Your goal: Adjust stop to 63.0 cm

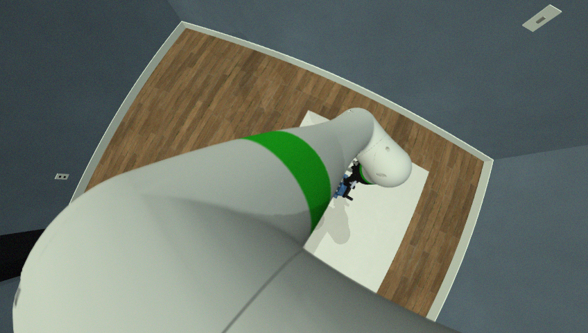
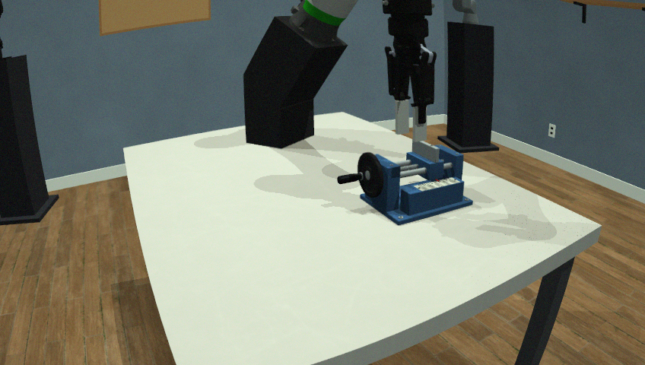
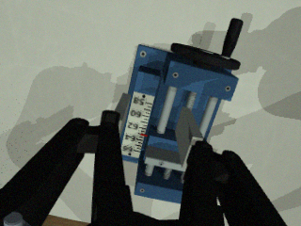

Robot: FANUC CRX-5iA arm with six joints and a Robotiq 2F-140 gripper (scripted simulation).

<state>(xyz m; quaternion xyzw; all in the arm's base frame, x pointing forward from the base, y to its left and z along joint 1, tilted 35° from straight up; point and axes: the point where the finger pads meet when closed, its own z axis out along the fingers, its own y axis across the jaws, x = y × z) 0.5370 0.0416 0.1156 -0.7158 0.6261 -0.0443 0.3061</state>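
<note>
A blue slide fixture [image 2: 416, 198] [image 3: 165, 179] [image 1: 340, 191] stands on the white table [image 2: 271, 271] [image 1: 383, 231]. Its black handwheel [image 2: 370, 173] [image 3: 203, 56] with a crank handle [image 2: 349, 178] [image 3: 233, 34] is at the fixture's left end in the exterior view. A grey stop block [image 2: 427, 151] sits on the rails near the far end. A white scale [image 2: 436, 184] [image 3: 141, 122] with a small red pointer runs along the side. My gripper [image 2: 409, 133] [image 3: 153, 113] hangs above the stop end, well away from the handwheel. Its fingers stand partly apart with nothing between them.
The arm's black pedestal [image 2: 284, 90] stands on the table behind the fixture. Black columns stand on the floor at the right [image 2: 468, 81] and left [image 2: 17, 135]. In the top view the white arm [image 1: 185, 231] hides most of the table.
</note>
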